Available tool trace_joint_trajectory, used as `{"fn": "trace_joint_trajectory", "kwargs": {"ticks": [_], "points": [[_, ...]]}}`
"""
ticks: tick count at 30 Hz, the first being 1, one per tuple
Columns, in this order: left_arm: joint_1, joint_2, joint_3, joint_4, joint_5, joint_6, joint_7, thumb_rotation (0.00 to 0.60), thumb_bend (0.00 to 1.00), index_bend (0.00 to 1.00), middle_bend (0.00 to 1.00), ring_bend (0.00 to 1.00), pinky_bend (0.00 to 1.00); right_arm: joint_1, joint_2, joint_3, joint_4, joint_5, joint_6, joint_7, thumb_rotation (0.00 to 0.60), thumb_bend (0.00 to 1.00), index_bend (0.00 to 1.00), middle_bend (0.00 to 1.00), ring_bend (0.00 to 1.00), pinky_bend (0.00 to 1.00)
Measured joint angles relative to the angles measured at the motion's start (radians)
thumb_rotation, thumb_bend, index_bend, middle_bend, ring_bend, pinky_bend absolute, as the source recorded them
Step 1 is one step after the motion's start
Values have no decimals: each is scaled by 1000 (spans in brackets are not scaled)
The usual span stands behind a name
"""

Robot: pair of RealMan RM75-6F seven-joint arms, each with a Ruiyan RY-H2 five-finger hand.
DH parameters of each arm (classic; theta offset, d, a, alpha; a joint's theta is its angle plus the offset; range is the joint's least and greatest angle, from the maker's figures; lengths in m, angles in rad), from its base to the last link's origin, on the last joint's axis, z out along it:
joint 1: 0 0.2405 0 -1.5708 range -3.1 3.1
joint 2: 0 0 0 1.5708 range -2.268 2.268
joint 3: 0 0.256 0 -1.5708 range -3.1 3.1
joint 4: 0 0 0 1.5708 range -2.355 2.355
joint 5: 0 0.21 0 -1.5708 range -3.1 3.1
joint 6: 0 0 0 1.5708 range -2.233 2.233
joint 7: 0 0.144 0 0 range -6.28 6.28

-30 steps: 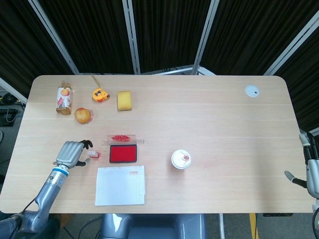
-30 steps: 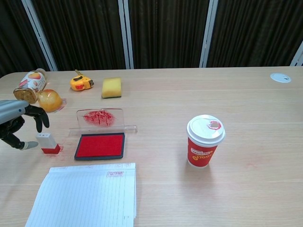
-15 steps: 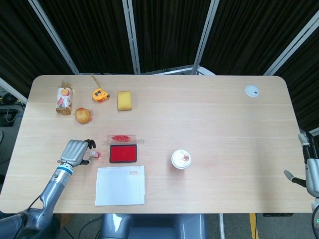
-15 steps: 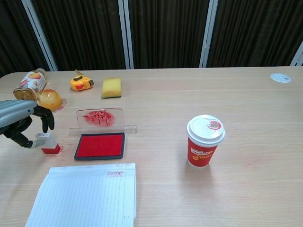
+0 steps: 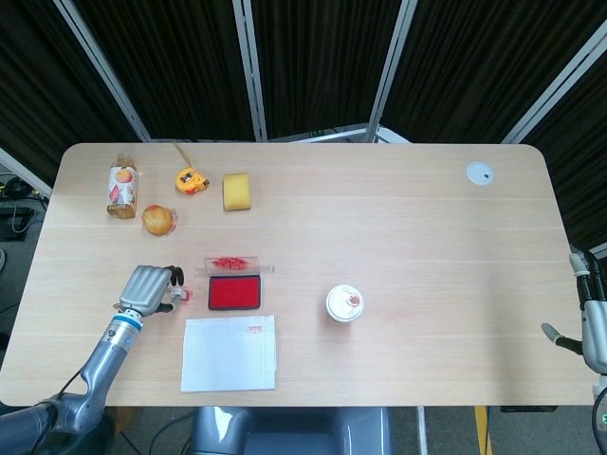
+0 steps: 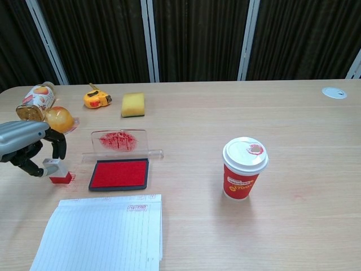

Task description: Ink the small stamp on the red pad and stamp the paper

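Note:
The small stamp (image 6: 56, 171), white on top with a red base, stands on the table just left of the red ink pad (image 6: 119, 173). My left hand (image 6: 28, 147) curls over it: the thumb touches the stamp's left side and a finger arches above and behind it. In the head view the stamp (image 5: 180, 296) is half hidden by the left hand (image 5: 150, 287), next to the pad (image 5: 234, 292). The lined paper (image 6: 101, 234), with a red mark near its top edge, lies in front of the pad. At the right edge of the head view only part of my right hand (image 5: 590, 327) shows.
The pad's clear lid (image 6: 119, 141), smeared red, stands behind the pad. A red paper cup (image 6: 243, 168) is to the right. A sponge (image 6: 133, 104), tape measure (image 6: 96, 98), orange (image 6: 60, 119) and bottle (image 6: 37, 100) sit at the back left.
My left hand has slid right towards the stamp and its fingers have come around it. The stamp, pad and paper have not moved.

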Motion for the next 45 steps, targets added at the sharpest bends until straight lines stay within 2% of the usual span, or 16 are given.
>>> {"fn": "trace_joint_trajectory", "kwargs": {"ticks": [17, 26, 32, 39, 45], "points": [[-4, 12, -2, -26, -11, 3, -13, 600, 344, 524, 522, 784, 742, 2, -5, 2, 2, 10, -3, -8, 600, 0, 0, 0, 0, 0], [-10, 81, -23, -151, -3, 10, -48, 600, 351, 530, 528, 786, 742, 2, -3, 5, -1, 15, -1, -7, 600, 0, 0, 0, 0, 0], [-68, 123, -60, -264, -4, -24, -37, 600, 351, 530, 530, 787, 742, 4, -3, 11, 3, 28, -6, -7, 600, 0, 0, 0, 0, 0], [-122, 78, -82, -247, -48, -55, 22, 600, 350, 534, 533, 787, 742, 7, -4, 18, 8, 44, -13, -10, 600, 0, 0, 0, 0, 0], [-160, 9, -82, -177, -92, -83, 63, 600, 353, 540, 537, 787, 742, 10, -3, 27, 22, 79, -29, -4, 600, 0, 0, 0, 0, 0]]}}
